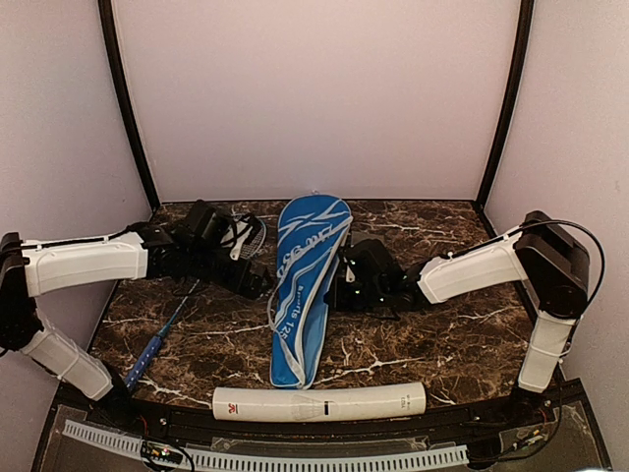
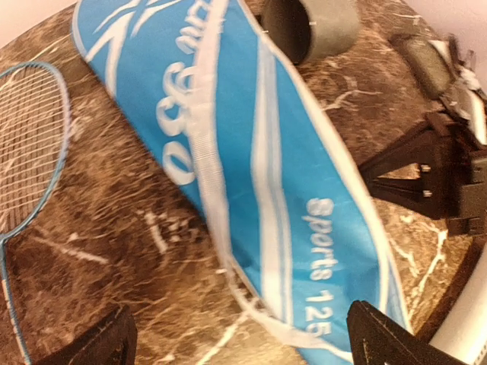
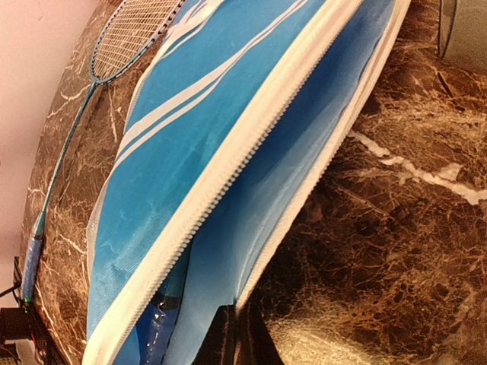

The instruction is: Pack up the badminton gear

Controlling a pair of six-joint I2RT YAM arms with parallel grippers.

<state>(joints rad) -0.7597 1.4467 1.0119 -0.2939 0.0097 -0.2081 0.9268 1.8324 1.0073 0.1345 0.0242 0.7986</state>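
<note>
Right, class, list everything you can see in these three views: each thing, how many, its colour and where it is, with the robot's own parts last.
table: one, dark brown marble with white veins, under everything.
racket bag: one, blue with white trim, middle of the table, zip open along its right edge.
rackets: two, thin, blue handles, one left of the bag, head towards the back, one inside the open bag.
tube: one, white, lying crosswise at the near edge.
dark cylinder: one, grey-black, on the table right of the bag.
left gripper: one, black, open, over the bag's left edge.
right gripper: one, black, shut, tip at the bag's open edge.
arms: two, white and black, left arm and right arm reaching in from the sides.
</note>
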